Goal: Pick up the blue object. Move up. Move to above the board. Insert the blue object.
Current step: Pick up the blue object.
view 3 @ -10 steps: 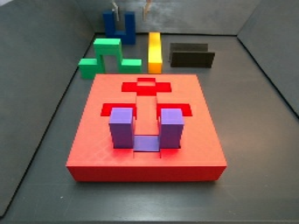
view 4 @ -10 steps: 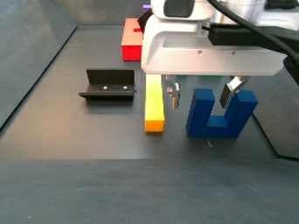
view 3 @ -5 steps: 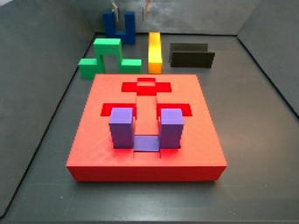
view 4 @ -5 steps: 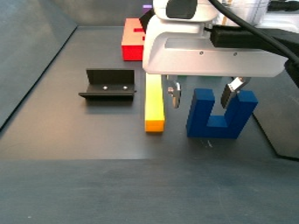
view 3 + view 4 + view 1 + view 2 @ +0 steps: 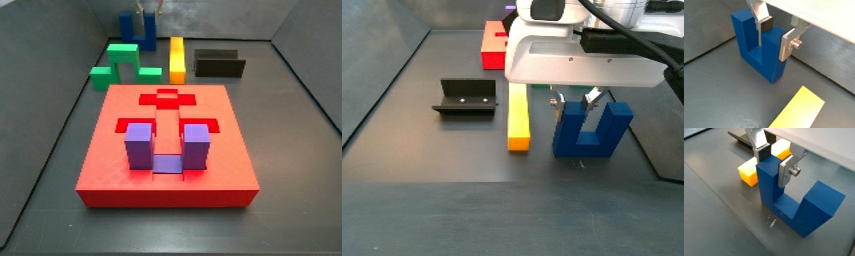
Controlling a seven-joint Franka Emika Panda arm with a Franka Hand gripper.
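The blue object [image 5: 591, 136], a dark blue U-shaped block, stands upright on the dark floor with its prongs up. It also shows in both wrist views [image 5: 745, 36] [image 5: 812, 208] and at the far end of a side view [image 5: 130, 24]. My gripper [image 5: 572, 103] is down over it, shut on one prong. One finger sits in the slot between the prongs and the other on the prong's outer face, as both wrist views show [image 5: 773, 48] [image 5: 772, 171]. The red board [image 5: 134, 172] lies apart from it, also visible behind the gripper [image 5: 492, 45].
A purple U-shaped block [image 5: 167, 150] sits in a recess of the board. A yellow bar [image 5: 517, 120] lies right beside the blue object. Green blocks [image 5: 123, 60] lie near the board's far edge. The fixture [image 5: 465, 98] stands past the yellow bar.
The fingers have closed inward from a wide-open stance onto one prong of the blue object. The block has shifted slightly towards the yellow bar and the arm has stayed in place.
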